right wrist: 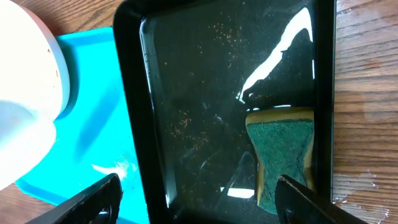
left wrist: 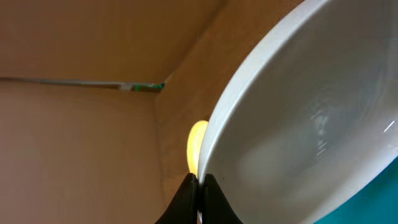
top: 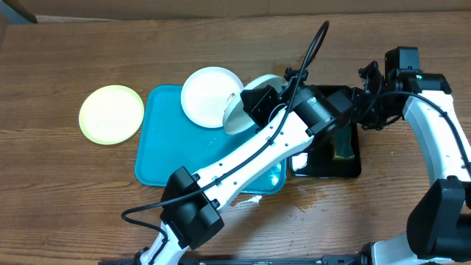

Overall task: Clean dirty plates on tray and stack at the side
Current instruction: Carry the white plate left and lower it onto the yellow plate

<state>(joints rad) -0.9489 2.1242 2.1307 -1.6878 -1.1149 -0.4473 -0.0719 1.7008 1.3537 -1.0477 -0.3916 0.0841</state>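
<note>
Left gripper point(left wrist: 199, 186) pinches tilted white plate point(left wrist: 311, 124) by its rim, over turquoise tray point(top: 156, 151). Right gripper point(right wrist: 199, 198) spread above black tray point(right wrist: 134, 93) with sponge point(right wrist: 283, 149). Flat white plate point(top: 211, 96) lies on turquoise tray; green plate point(top: 112, 114) on table point(top: 73, 199) beside it.

The left arm point(top: 250, 151) hides the turquoise tray point(top: 158, 147) toward 3 o'clock and the black tray point(top: 346, 165) at 9 o'clock. The white plate point(left wrist: 311, 112) overruns the left wrist view at 3 o'clock.
</note>
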